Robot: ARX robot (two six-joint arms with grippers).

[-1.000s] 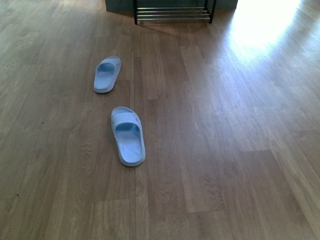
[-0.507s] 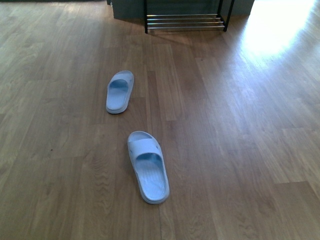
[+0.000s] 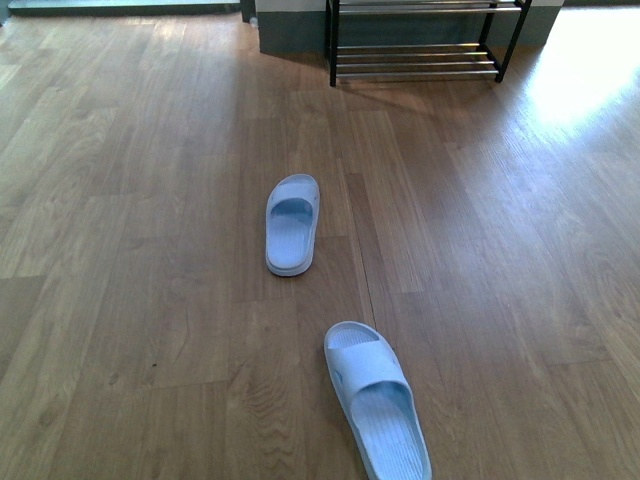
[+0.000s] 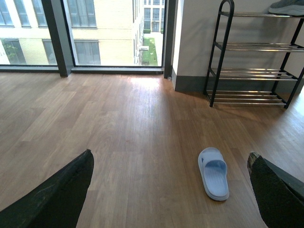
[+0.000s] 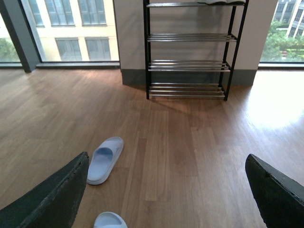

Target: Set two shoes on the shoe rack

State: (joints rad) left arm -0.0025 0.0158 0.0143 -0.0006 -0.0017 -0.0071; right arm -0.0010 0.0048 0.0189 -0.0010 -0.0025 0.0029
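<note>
Two pale blue slides lie apart on the wooden floor, the farther slide point(image 3: 291, 223) in mid-floor and the nearer slide point(image 3: 378, 400) at the bottom edge. The shoe rack point(image 3: 415, 62), black frame with chrome bars, stands against the far wall. Neither arm shows in the front view. My left gripper point(image 4: 170, 155) is open above the floor, with the farther slide point(image 4: 213, 172) lying between its fingers' lines of sight and the rack point(image 4: 251, 73) beyond. My right gripper point(image 5: 167, 156) is open and empty, with both slides point(image 5: 105, 159) point(image 5: 110, 220) off to one side and the rack point(image 5: 187, 64) straight ahead.
A grey shoe point(image 4: 287, 7) rests on the rack's top shelf. Floor-to-ceiling windows point(image 4: 80, 33) run along the far wall beside a white wall section with grey skirting point(image 5: 133, 76). Sunlight glares on the floor point(image 3: 590, 70) at the right of the rack.
The front view has moved forward and leftward: both slides and the rack have shifted down and to the right, and more of the rack shows. The slides themselves have not moved.
</note>
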